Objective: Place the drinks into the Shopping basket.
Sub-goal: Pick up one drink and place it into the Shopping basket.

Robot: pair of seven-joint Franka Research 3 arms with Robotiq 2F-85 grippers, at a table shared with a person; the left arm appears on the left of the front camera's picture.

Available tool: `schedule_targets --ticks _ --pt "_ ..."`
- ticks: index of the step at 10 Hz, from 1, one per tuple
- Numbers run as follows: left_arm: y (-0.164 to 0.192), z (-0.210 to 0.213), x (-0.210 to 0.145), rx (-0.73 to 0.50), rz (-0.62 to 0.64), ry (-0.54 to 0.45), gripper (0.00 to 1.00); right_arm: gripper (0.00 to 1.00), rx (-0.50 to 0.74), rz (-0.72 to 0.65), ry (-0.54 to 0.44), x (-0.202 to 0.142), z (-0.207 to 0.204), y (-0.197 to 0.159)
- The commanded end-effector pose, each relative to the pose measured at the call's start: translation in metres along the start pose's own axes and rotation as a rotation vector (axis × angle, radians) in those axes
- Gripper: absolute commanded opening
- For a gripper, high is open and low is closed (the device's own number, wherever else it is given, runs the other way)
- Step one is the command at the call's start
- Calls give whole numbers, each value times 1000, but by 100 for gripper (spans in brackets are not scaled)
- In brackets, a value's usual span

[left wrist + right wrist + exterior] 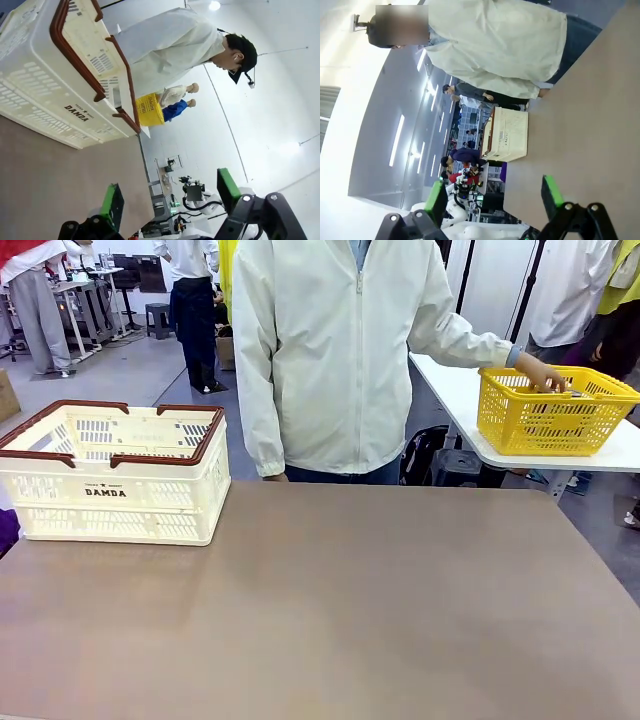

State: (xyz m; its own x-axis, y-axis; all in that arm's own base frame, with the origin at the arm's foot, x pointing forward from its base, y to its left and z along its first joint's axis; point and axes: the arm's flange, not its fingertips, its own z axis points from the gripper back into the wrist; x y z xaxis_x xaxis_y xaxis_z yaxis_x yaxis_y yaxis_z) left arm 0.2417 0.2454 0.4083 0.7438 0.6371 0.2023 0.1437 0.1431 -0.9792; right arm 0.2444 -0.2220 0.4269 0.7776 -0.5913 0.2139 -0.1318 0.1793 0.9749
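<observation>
The cream shopping basket [110, 490] stands on the far left part of the brown table [350, 600]. At the far side a person [340, 350] reaches a hand [540, 372] into a yellow basket [550, 425] on a side table [450, 390] to the right. The left gripper [170, 200] and the right gripper [494, 200] both have their fingers spread apart, holding nothing.

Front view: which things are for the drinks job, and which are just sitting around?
For the job: cream Shopping basket, on the brown table.
Just around: yellow mesh basket on the white side table, person's hand in it.
</observation>
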Motion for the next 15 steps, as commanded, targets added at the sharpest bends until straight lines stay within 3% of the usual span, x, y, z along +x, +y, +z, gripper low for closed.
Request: schedule_targets --ticks 1,15 --pt "-6 3 -4 -1 5 14 100 100 -2 12 2 -1 8 4" --pt "-6 3 -4 -1 5 14 100 100 -2 12 2 -1 8 4"
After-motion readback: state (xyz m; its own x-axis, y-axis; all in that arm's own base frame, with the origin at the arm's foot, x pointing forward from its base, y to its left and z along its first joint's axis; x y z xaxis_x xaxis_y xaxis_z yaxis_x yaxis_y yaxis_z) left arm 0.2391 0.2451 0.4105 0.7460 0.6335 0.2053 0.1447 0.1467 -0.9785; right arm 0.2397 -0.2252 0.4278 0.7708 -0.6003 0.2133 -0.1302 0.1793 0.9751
